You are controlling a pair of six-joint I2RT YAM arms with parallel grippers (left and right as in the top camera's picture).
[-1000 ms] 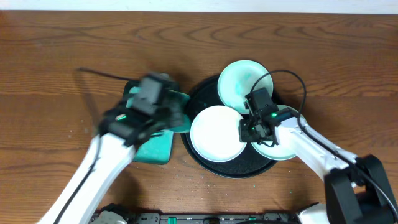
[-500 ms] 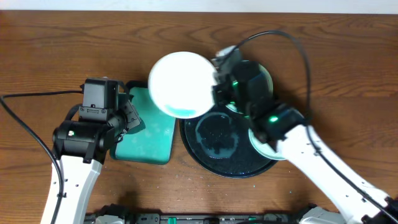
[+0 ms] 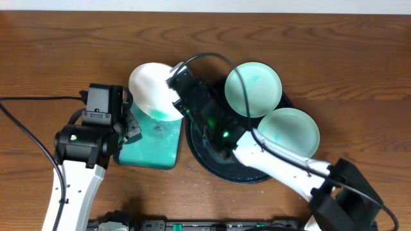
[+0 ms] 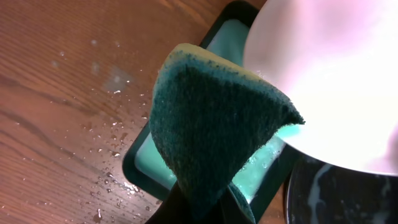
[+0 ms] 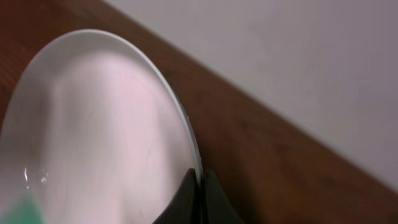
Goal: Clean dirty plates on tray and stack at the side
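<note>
At left of the overhead view the left gripper (image 3: 130, 120) was clenched on a dark green sponge (image 4: 211, 124), poised over a teal wash basin (image 3: 154, 153). Just right of it, the white plate (image 3: 151, 86) hung tilted above the basin with a teal smear at its lower edge, its rim pinched by the right gripper (image 5: 200, 186). Further right, the black tray (image 3: 215, 160) showed a wet, bare centre. The upper mint plate (image 3: 252, 88), teal-smeared, lay at the tray's top right, and the lower mint plate (image 3: 288, 131) overhung its right rim.

No plate was stacked at the side, so the job looked to be barely begun: first plate in washing, two waiting.

The brown wooden table (image 3: 51, 51) carried water droplets beside the basin. A pale wall (image 5: 298, 62) ran beyond its far edge.
</note>
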